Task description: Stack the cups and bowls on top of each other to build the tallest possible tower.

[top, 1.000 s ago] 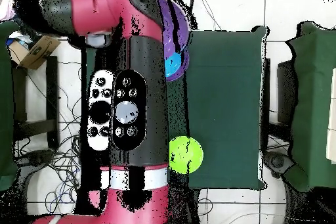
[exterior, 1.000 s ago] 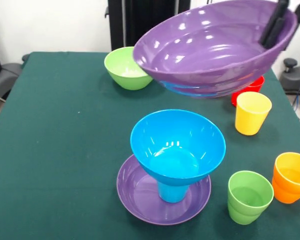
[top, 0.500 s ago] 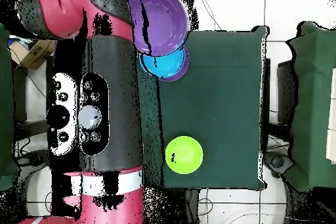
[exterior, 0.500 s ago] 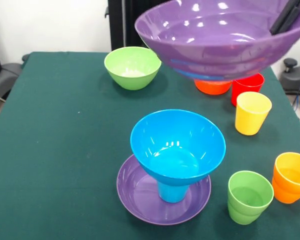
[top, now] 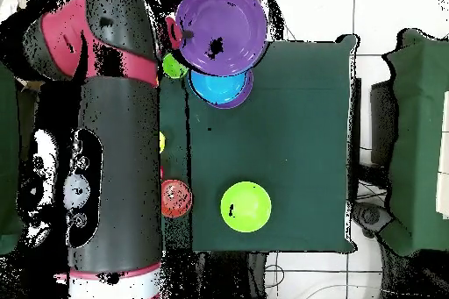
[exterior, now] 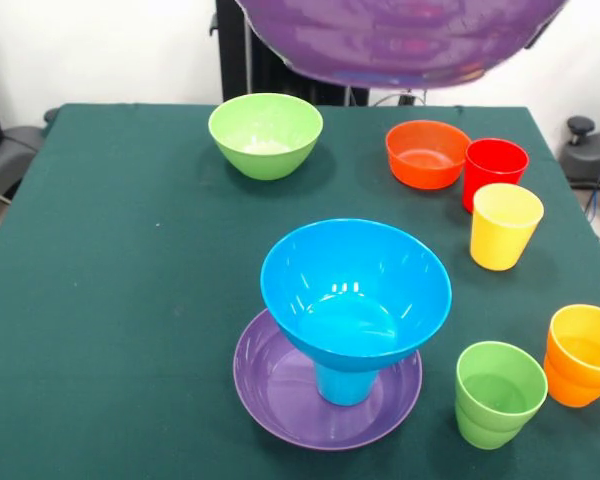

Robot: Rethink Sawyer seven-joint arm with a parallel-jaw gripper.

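Observation:
A wide purple bowl hangs high above the table's near side. In the overhead view this bowl sits partly over the tower, and my gripper is shut on its left rim. The tower is a purple bowl as base, a blue cup standing in it and a deep blue bowl on the cup. The light green bowl, the orange bowl, and the red, yellow, orange and green cups stand apart on the cloth.
The green tablecloth covers the table. The black pedestal stands behind the far edge. In the overhead view my arm hides the table's left side, where most of the cups stand.
The held purple bowl has risen out toward the picture's top. The orange bowl and red cup, hidden behind it before, now show in full.

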